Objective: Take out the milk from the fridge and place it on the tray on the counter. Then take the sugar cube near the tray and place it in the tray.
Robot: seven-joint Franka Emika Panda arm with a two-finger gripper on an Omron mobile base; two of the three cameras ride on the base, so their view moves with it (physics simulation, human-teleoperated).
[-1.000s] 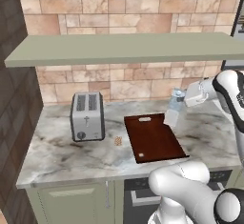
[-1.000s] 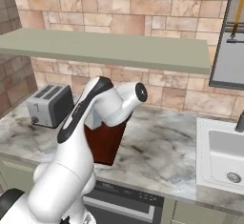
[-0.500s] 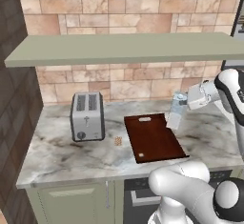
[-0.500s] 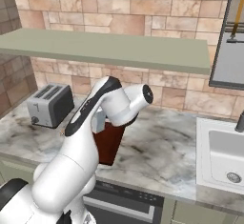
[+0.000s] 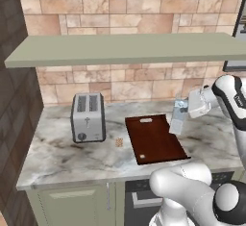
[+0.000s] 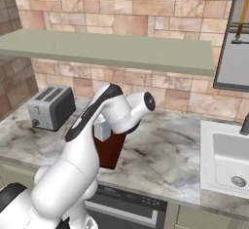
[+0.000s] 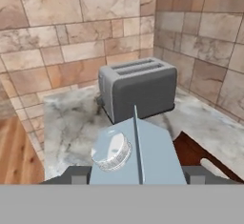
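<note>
My gripper [image 5: 184,111] is shut on the milk [image 5: 177,122], a pale blue carton held upright above the right edge of the dark red-brown tray [image 5: 153,141] on the marble counter [image 5: 62,157]. In the hand view the milk [image 7: 143,156] and its capped top sit between my fingers [image 7: 72,175], with a corner of the tray [image 7: 202,158] below. The tan sugar cube [image 5: 119,143] lies on the counter just left of the tray. From the right base view, my arm covers much of the milk [image 6: 102,129] and the tray [image 6: 109,151]. The fridge is out of view.
A silver toaster [image 5: 88,117] stands left of the sugar cube, near the back wall. A long shelf [image 5: 125,49] runs above the counter. A sink [image 6: 228,157] is set into the counter to the right. A brick side wall [image 5: 14,124] bounds the left end.
My gripper has carried the milk a little lower and nearer the tray's right edge. Its grip has not changed, and the tray, sugar cube and toaster have stayed put.
</note>
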